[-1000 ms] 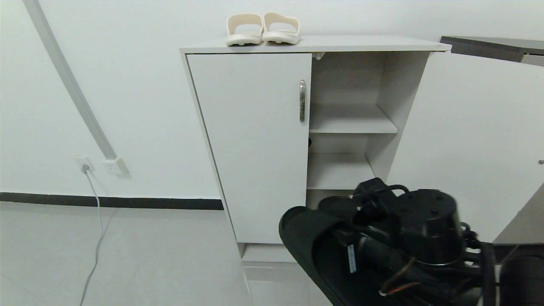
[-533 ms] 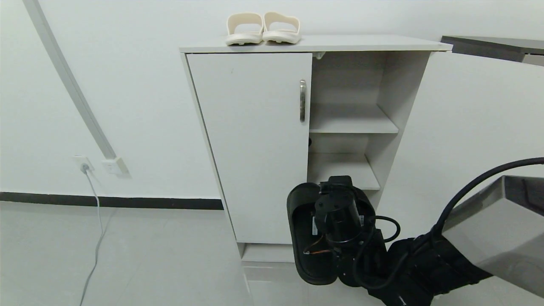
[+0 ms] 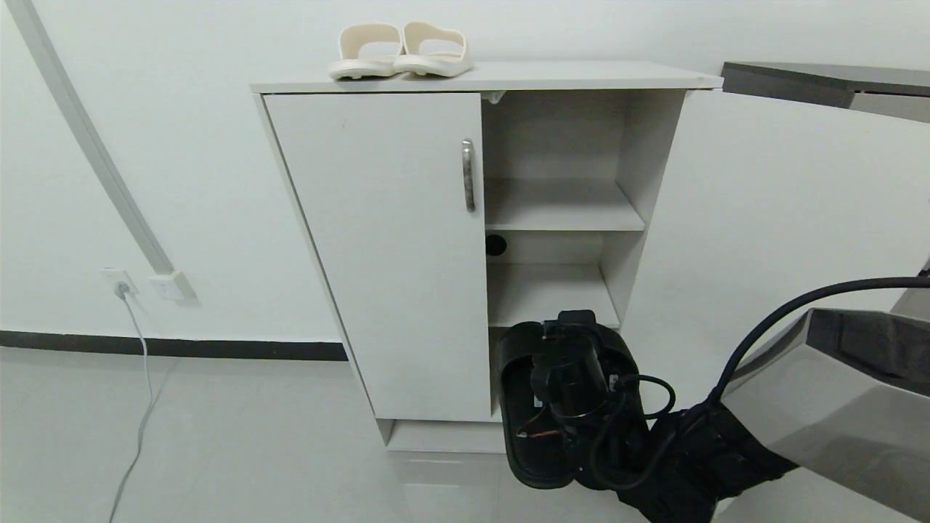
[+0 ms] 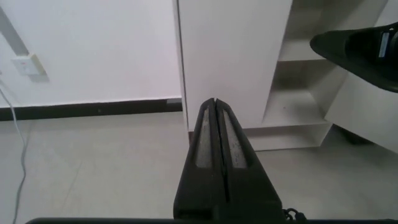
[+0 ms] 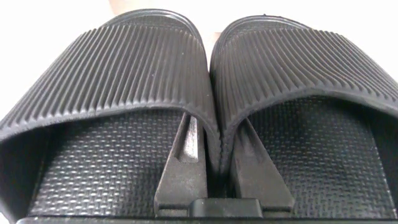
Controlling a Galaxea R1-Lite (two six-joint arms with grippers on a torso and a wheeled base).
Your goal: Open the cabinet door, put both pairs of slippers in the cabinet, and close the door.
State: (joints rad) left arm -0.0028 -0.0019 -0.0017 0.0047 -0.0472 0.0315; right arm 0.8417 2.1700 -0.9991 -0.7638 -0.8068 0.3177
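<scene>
A white cabinet stands against the wall, its left door shut and its right door swung wide open. The shelves behind the open door are bare. A beige pair of slippers rests on the cabinet top. My right gripper is shut on the black pair of slippers, pinching their two inner edges together. It holds them just in front of the lowest compartment. My left gripper hangs low to the left of the cabinet, shut with nothing in it.
The left door's metal handle is beside the open compartment. A wall socket with a cable is at the left, above bare grey floor. A dark-topped surface stands behind the open door.
My right arm has carried the black slippers forward and down toward the cabinet's lower opening. The head camera has shifted, so the cabinet now sits further left in the picture.
</scene>
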